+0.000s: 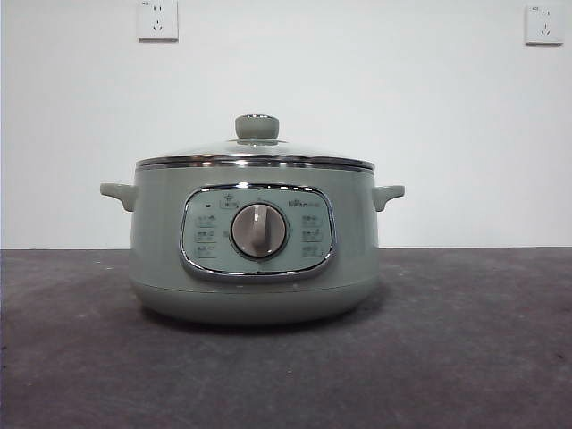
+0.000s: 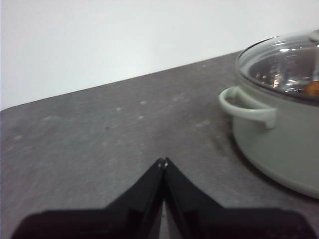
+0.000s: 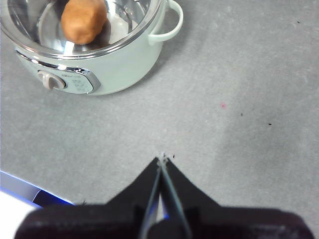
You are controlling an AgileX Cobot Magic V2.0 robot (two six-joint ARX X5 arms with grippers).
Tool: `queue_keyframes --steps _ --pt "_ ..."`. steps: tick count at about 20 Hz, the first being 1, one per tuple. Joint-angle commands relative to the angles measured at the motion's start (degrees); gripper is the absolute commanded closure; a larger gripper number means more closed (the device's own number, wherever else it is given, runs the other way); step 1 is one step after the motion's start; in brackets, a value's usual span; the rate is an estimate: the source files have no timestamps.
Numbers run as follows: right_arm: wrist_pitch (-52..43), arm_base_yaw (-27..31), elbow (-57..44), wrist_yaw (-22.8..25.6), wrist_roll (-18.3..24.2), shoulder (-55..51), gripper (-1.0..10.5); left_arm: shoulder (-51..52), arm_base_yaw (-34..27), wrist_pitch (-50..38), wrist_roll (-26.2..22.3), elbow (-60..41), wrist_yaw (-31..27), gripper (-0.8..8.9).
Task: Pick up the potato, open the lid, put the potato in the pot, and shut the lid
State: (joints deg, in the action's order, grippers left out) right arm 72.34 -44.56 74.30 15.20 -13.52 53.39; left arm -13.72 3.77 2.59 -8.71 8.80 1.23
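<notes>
The pale green pot (image 1: 255,255) stands in the middle of the table with the glass lid (image 1: 256,152) resting on it, knob up. In the right wrist view the potato (image 3: 83,20) lies inside the pot (image 3: 114,67), seen through the glass. The left wrist view shows the pot (image 2: 284,144), its side handle and the lid (image 2: 281,62) on top. My left gripper (image 2: 163,161) is shut and empty, over bare table beside the pot. My right gripper (image 3: 162,160) is shut and empty, above bare table away from the pot's front. Neither gripper shows in the front view.
The dark grey table (image 1: 465,349) spreads around the pot. A white wall with two sockets (image 1: 157,20) stands behind. A blue and white edge (image 3: 20,189) shows at the table's border in the right wrist view.
</notes>
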Motion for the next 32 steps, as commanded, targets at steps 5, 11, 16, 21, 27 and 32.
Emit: queue_keyframes --steps 5,11,16,21,27,32 --pt "-0.33 -0.07 -0.44 0.26 0.04 0.09 9.5 11.21 -0.24 -1.29 5.55 -7.26 -8.94 8.16" --pt "-0.35 -0.04 -0.44 0.26 0.04 0.09 9.5 13.49 -0.2 1.73 6.36 -8.37 -6.88 8.16" --pt "-0.33 -0.04 -0.44 0.26 0.04 0.09 9.5 13.49 -0.35 6.93 6.1 -8.37 -1.57 8.16" --pt "-0.35 -0.04 -0.44 0.26 0.04 0.09 9.5 12.94 -0.52 6.91 6.12 -8.37 -0.83 8.16" --pt "-0.35 -0.04 -0.44 0.26 0.04 0.09 9.5 11.96 -0.52 6.91 6.12 -8.37 -0.83 8.16" --pt "-0.79 0.63 -0.79 2.12 3.1 -0.42 9.5 11.34 -0.52 6.88 6.12 -8.37 -0.81 8.16"
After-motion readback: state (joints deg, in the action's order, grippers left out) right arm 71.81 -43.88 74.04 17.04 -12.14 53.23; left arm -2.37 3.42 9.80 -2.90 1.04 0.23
